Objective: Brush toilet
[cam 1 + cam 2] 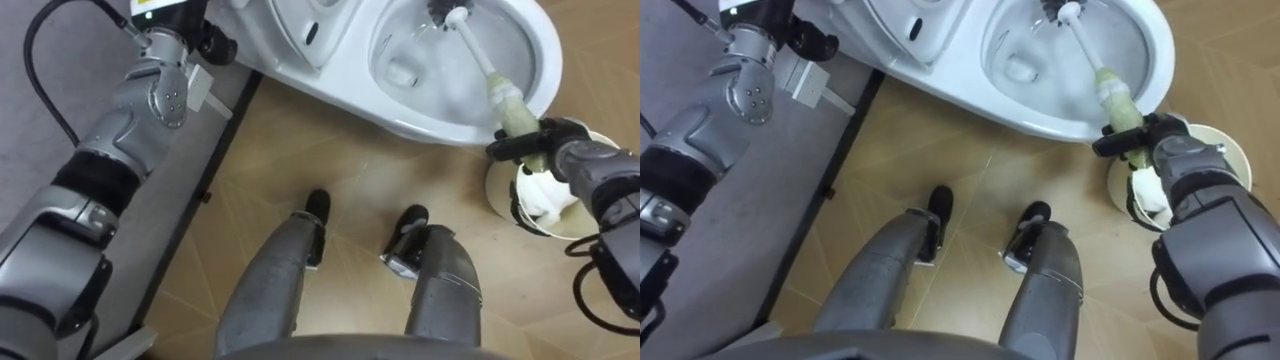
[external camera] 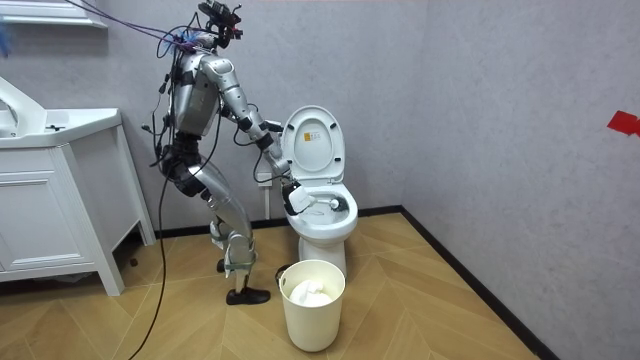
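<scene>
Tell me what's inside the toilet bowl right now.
The toilet brush, held by the right hand, reaches into the toilet bowl, its dark head at the far wall. The bristles hide the porcelain beneath them.

The right robot hand (image 2: 292, 197) held a brush (image 2: 322, 203) in the toilet bowl (image 2: 330, 222); the raised lid (image 2: 312, 140) stood above it, a bin (image 2: 312, 305) below.

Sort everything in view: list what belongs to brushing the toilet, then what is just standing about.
Belongs to the job:
- toilet brush, head down in the bowl
- toilet, lid raised
- right hand, curled round the brush handle

Just standing about:
- waste bin with white paper inside, on the floor beside the toilet
- white cabinet at the room view's left
- left hand, up by the lid
</scene>
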Controlling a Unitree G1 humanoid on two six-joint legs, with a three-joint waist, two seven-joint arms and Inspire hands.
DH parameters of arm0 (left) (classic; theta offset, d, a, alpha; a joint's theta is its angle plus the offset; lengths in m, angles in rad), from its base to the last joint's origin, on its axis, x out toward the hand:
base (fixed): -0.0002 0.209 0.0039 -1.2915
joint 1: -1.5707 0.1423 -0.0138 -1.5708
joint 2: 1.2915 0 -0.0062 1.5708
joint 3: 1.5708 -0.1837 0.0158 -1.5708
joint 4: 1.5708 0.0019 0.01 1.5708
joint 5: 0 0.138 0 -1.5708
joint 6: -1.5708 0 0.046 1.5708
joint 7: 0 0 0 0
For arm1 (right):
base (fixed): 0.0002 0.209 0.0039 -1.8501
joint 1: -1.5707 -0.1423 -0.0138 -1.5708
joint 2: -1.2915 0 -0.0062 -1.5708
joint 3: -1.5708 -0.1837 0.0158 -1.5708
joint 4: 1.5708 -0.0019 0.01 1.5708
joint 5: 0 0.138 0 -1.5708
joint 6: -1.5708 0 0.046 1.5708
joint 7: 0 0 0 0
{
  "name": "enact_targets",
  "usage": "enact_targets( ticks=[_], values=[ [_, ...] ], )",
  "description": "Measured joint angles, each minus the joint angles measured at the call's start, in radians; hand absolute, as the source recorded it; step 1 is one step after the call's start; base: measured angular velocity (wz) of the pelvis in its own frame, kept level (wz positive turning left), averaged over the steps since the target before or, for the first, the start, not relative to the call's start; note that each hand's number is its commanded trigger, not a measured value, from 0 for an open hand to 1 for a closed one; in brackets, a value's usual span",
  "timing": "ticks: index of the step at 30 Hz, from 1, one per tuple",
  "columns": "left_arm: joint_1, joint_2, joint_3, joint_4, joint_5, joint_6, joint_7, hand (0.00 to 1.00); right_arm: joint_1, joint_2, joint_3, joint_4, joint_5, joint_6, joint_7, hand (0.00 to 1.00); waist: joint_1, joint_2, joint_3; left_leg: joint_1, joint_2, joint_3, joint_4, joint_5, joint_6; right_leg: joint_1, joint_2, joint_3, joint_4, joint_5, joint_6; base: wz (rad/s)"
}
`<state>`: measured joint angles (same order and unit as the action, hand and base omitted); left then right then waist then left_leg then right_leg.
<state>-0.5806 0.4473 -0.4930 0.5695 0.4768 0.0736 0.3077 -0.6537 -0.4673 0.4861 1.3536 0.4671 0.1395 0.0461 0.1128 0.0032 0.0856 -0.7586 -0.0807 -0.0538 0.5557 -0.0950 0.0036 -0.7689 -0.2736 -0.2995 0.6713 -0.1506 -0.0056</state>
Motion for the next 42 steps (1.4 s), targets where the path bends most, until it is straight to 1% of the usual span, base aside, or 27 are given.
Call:
enact_targets(
  ticks=[2, 4, 5, 7, 9, 10, 12, 13, 14, 15, 17, 18, 20, 21, 26, 28, 29, 31, 32, 34, 36, 37, 39, 40, 42],
  values=[
    [0.000, -0.006, 0.004, 0.000, 0.028, 0.009, -0.004, 0.00, 0.000, 0.000, -0.010, 0.000, -0.002, 0.006, 0.000, 1.00, 0.001, 0.000, -0.0001, -0.001, -0.001, 0.003, 0.003, -0.001, 0.002, -0.001, -0.001, 0.002, 0.002, 0.000, 0.001, 0.00],
    [0.002, -0.006, 0.007, -0.001, 0.043, 0.010, -0.009, 0.00, 0.000, 0.000, -0.017, 0.000, -0.021, 0.006, 0.001, 1.00, 0.003, 0.000, -0.0001, -0.003, 0.000, 0.009, 0.010, -0.004, 0.006, -0.006, -0.003, 0.003, 0.008, -0.001, 0.001, -0.05],
    [0.002, -0.006, 0.008, -0.001, 0.043, 0.011, -0.011, 0.00, -0.005, 0.000, -0.021, 0.000, -0.043, 0.006, 0.002, 1.00, 0.004, 0.000, -0.0001, -0.003, -0.001, 0.013, 0.010, -0.004, 0.006, -0.009, -0.004, 0.013, 0.009, 0.000, 0.002, -0.10],
    [0.006, -0.007, 0.013, 0.000, 0.045, 0.013, -0.013, 0.00, -0.013, 0.000, -0.033, 0.001, -0.123, 0.005, 0.004, 1.00, 0.004, 0.001, -0.0004, -0.003, -0.001, 0.020, 0.010, -0.004, 0.007, -0.013, -0.004, 0.014, 0.010, 0.002, 0.003, -0.08],
    [0.006, -0.006, 0.017, 0.001, 0.045, 0.014, -0.018, 0.00, -0.023, -0.003, -0.042, 0.001, -0.285, 0.002, 0.004, 1.00, 0.002, 0.001, -0.0005, -0.004, 0.000, 0.020, 0.015, -0.006, 0.009, -0.013, -0.002, 0.017, 0.010, 0.004, 0.003, -0.04],
    [0.006, -0.006, 0.017, 0.001, 0.044, 0.016, -0.019, 0.00, -0.029, -0.005, -0.039, 0.001, -0.331, 0.002, 0.005, 1.00, 0.002, 0.001, -0.0009, -0.005, -0.001, 0.020, 0.016, -0.006, 0.009, -0.013, -0.002, 0.016, 0.009, 0.005, 0.003, -0.03],
    [0.004, -0.008, 0.017, 0.010, 0.041, 0.014, -0.022, 0.00, -0.051, -0.013, -0.017, -0.001, -0.526, 0.000, 0.009, 1.00, 0.005, 0.002, -0.0011, -0.006, 0.000, 0.021, 0.017, -0.006, 0.009, -0.014, -0.001, 0.016, 0.007, 0.007, 0.001, 0.00],
    [0.005, -0.008, 0.017, 0.011, 0.039, 0.012, -0.022, 0.00, -0.056, -0.013, -0.009, -0.001, -0.570, -0.001, 0.008, 1.00, 0.006, 0.002, -0.0011, -0.005, 0.000, 0.021, 0.017, -0.006, 0.009, -0.014, -0.001, 0.017, 0.007, 0.007, 0.001, -0.06],
    [0.007, -0.008, 0.012, 0.022, 0.037, 0.008, -0.022, 0.00, -0.066, -0.014, 0.016, -0.001, -0.663, -0.004, 0.007, 1.00, 0.017, 0.002, -0.0011, -0.003, 0.000, 0.023, 0.017, -0.006, 0.010, -0.014, 0.001, 0.021, 0.007, 0.009, 0.003, -0.07],
    [0.004, -0.008, 0.008, 0.026, 0.037, 0.008, -0.023, 0.00, -0.070, -0.014, 0.027, -0.001, -0.704, -0.006, 0.008, 1.00, 0.021, 0.002, -0.0011, -0.002, -0.001, 0.023, 0.016, -0.006, 0.010, -0.014, 0.001, 0.022, 0.007, 0.010, 0.003, -0.07],
    [-0.010, -0.015, -0.004, 0.038, 0.040, 0.006, -0.025, 0.00, -0.074, -0.013, 0.063, -0.022, -0.877, -0.006, 0.009, 1.00, 0.033, 0.002, -0.0009, -0.002, -0.001, 0.023, 0.013, -0.006, 0.009, -0.017, 0.001, 0.021, 0.007, 0.010, 0.003, 0.00],
    [-0.010, -0.016, -0.005, 0.040, 0.048, 0.004, -0.025, 0.00, -0.074, -0.013, 0.095, -0.043, -0.970, -0.006, 0.008, 1.00, 0.041, 0.003, -0.0011, -0.002, 0.000, 0.023, 0.013, -0.006, 0.008, -0.017, 0.001, 0.020, 0.007, 0.009, 0.001, 0.00],
    [-0.019, -0.016, -0.021, 0.046, 0.048, 0.000, -0.024, 0.00, -0.074, -0.023, 0.129, -0.061, -1.050, 0.002, -0.007, 1.00, 0.052, 0.007, -0.0010, -0.002, 0.000, 0.023, 0.013, -0.007, 0.008, -0.017, 0.001, 0.020, 0.007, 0.008, 0.001, 0.00],
    [-0.021, -0.018, -0.026, 0.046, 0.047, -0.002, -0.024, 0.00, -0.074, -0.039, 0.148, -0.081, -1.081, 0.007, -0.011, 1.00, 0.058, 0.010, -0.0011, -0.002, 0.000, 0.023, 0.013, -0.008, 0.008, -0.016, 0.001, 0.020, 0.006, 0.008, 0.001, 0.00],
    [-0.022, -0.021, -0.043, 0.047, 0.046, -0.022, -0.010, 0.00, -0.069, -0.089, 0.201, -0.127, -1.183, 0.012, -0.028, 1.00, 0.074, 0.015, -0.0009, -0.002, 0.001, 0.018, 0.007, -0.010, 0.009, -0.010, 0.001, 0.008, -0.004, 0.008, 0.002, 0.01],
    [-0.022, -0.032, -0.042, 0.046, 0.046, -0.030, -0.004, 0.00, -0.058, -0.103, 0.200, -0.131, -1.210, 0.016, -0.037, 1.00, 0.080, 0.021, -0.0012, -0.002, 0.002, 0.009, 0.004, -0.010, 0.009, -0.001, 0.003, -0.005, -0.017, 0.009, 0.002, 0.08],
    [-0.021, -0.036, -0.043, 0.042, 0.041, -0.035, 0.000, 0.00, -0.050, -0.111, 0.200, -0.128, -1.214, 0.015, -0.045, 1.00, 0.080, 0.021, -0.0013, -0.002, 0.000, 0.005, 0.002, -0.010, 0.009, 0.000, 0.002, -0.005, -0.015, 0.006, 0.005, 0.13],
    [-0.021, -0.036, -0.052, 0.036, 0.034, -0.041, 0.006, 0.00, -0.041, -0.117, 0.200, -0.121, -1.211, 0.015, -0.055, 1.00, 0.081, 0.021, -0.0015, -0.002, -0.003, 0.001, -0.001, -0.010, 0.008, 0.001, 0.002, -0.004, -0.013, 0.001, 0.008, 0.12],
    [-0.019, -0.037, -0.057, 0.032, 0.034, -0.040, 0.012, 0.00, -0.039, -0.119, 0.198, -0.113, -1.194, 0.015, -0.060, 1.00, 0.083, 0.021, -0.0015, -0.002, -0.004, 0.001, -0.001, -0.011, 0.008, -0.001, 0.000, -0.003, -0.010, -0.001, 0.006, 0.08],
    [-0.012, -0.036, -0.058, 0.023, 0.034, -0.038, 0.016, 0.00, -0.032, -0.119, 0.196, -0.108, -1.120, 0.015, -0.061, 1.00, 0.083, 0.022, -0.0021, -0.002, -0.005, 0.001, -0.001, -0.014, 0.009, -0.002, -0.004, -0.005, -0.004, -0.007, 0.005, 0.05],
    [-0.006, -0.035, -0.061, 0.018, 0.033, -0.041, 0.021, 0.00, -0.005, -0.119, 0.194, -0.088, -0.994, 0.013, -0.071, 1.00, 0.082, 0.023, -0.0022, -0.003, -0.009, -0.002, 0.003, -0.019, 0.008, -0.004, -0.009, -0.004, 0.009, -0.016, 0.004, 0.08],
    [-0.007, -0.034, -0.061, 0.014, 0.031, -0.040, 0.027, 0.00, 0.002, -0.118, 0.188, -0.084, -0.959, 0.012, -0.073, 1.00, 0.080, 0.023, -0.0023, -0.006, -0.010, -0.002, 0.006, -0.020, 0.008, -0.006, -0.010, -0.005, 0.012, -0.017, 0.003, 0.11],
    [-0.005, -0.030, -0.061, -0.006, 0.030, -0.032, 0.050, 0.00, 0.014, -0.117, 0.158, -0.048, -0.801, 0.005, -0.076, 1.00, 0.069, 0.023, -0.0024, -0.028, -0.021, -0.002, 0.020, -0.022, 0.010, -0.034, -0.026, -0.001, 0.044, -0.028, 0.000, 0.12],
    [-0.004, -0.030, -0.060, -0.009, 0.030, -0.030, 0.054, 0.00, 0.014, -0.115, 0.151, -0.038, -0.764, 0.005, -0.077, 1.00, 0.069, 0.024, -0.0029, -0.034, -0.022, -0.002, 0.026, -0.023, 0.011, -0.041, -0.029, -0.001, 0.049, -0.029, -0.001, 0.09],
    [-0.003, -0.026, -0.051, -0.025, 0.026, -0.022, 0.060, 0.00, 0.012, -0.108, 0.102, -0.032, -0.599, 0.015, -0.082, 1.00, 0.057, 0.024, -0.0030, -0.055, -0.030, 0.002, 0.045, -0.025, 0.012, -0.069, -0.038, 0.015, 0.081, -0.038, -0.002, 0.02]
  ],
)
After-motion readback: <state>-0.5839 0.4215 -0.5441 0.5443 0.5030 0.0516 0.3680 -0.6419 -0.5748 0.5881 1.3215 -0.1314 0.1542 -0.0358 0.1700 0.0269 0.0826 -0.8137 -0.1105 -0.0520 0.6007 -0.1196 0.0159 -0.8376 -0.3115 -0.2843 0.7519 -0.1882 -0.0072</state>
